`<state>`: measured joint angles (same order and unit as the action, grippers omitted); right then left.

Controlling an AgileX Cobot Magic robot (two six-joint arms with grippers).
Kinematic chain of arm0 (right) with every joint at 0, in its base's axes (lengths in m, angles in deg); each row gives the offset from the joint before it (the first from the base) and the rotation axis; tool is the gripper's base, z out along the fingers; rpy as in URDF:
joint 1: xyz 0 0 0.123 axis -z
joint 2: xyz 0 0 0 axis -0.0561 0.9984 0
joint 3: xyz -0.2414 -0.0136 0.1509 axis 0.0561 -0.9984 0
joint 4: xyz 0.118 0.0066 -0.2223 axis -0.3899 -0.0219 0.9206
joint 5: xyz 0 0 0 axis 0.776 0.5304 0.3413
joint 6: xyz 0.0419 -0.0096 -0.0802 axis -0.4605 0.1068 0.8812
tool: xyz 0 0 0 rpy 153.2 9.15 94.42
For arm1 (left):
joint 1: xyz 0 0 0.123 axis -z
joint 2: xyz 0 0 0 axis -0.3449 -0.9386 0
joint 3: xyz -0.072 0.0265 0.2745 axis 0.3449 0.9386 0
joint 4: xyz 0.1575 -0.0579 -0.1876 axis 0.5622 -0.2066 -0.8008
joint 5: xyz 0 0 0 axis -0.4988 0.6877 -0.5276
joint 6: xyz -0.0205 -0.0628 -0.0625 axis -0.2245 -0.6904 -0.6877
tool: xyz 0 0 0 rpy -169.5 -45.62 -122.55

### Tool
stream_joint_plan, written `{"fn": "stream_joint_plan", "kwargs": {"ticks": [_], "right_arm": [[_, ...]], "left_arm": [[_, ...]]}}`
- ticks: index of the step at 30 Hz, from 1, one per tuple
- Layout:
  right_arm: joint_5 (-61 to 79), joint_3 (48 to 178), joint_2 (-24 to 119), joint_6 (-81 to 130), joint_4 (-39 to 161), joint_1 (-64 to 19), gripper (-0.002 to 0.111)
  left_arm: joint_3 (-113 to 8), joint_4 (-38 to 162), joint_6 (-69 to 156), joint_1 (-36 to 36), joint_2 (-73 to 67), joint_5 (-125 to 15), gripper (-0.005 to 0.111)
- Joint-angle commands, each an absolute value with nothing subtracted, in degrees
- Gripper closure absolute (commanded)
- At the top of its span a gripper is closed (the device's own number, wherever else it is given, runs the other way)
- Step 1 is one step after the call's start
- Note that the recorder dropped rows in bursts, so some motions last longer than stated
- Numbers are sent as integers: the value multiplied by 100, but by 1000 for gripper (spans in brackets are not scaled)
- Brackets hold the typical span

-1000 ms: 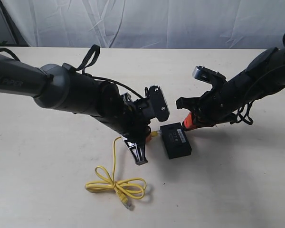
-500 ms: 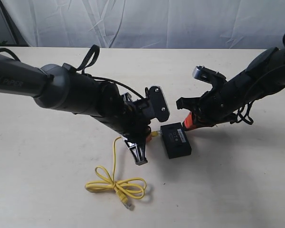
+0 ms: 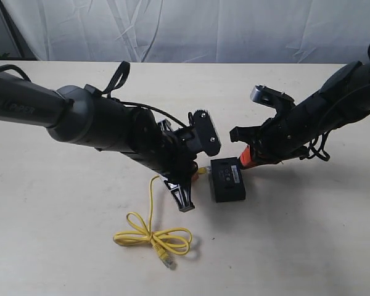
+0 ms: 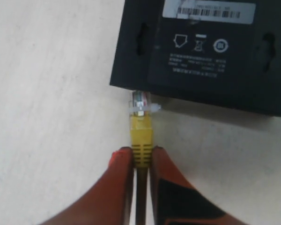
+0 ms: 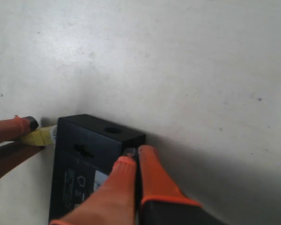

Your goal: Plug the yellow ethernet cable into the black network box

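Note:
The black network box (image 3: 228,179) lies label-up mid-table. My left gripper (image 3: 196,175) is shut on the yellow boot (image 4: 141,134) of the yellow ethernet cable (image 3: 153,237). The clear plug (image 4: 140,104) points at the box (image 4: 201,51) and its tip touches the side wall near a corner; how far it is in cannot be told. The rest of the cable trails back to a loose loop on the table with the other plug free. My right gripper (image 3: 242,161) is shut, its orange fingertips (image 5: 147,157) pressed against the opposite corner of the box (image 5: 84,154).
The pale tabletop (image 3: 308,234) spreads around both arms. A white cloth backdrop (image 3: 191,28) hangs behind the table's far edge. The left arm's bulky black wrist (image 3: 111,126) hangs over the table's left half.
The left gripper has pushed the plug a little toward the box. The box has turned slightly squarer, and the cable loop has slid a little right.

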<state>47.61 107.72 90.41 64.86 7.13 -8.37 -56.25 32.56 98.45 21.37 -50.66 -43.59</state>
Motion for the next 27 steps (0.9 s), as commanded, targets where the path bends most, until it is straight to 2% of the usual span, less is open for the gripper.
{"fn": "stream_joint_plan", "kwargs": {"ticks": [1,11,16,27], "right_arm": [[4828,10760,9035,6594,661,-822,109],[4507,10760,9012,6693,901,-808,109],[4120,10760,8732,5297,2284,-808,109],[4302,10760,8990,5308,2065,-1228,109]], "left_arm": [[-5642,3161,9907,2162,-5132,-4304,107],[-5642,3179,9970,2162,-4931,-4113,107],[-5642,3165,9970,2162,-4917,-4113,107],[-5642,2926,9991,2162,-4917,-4174,107]]}}
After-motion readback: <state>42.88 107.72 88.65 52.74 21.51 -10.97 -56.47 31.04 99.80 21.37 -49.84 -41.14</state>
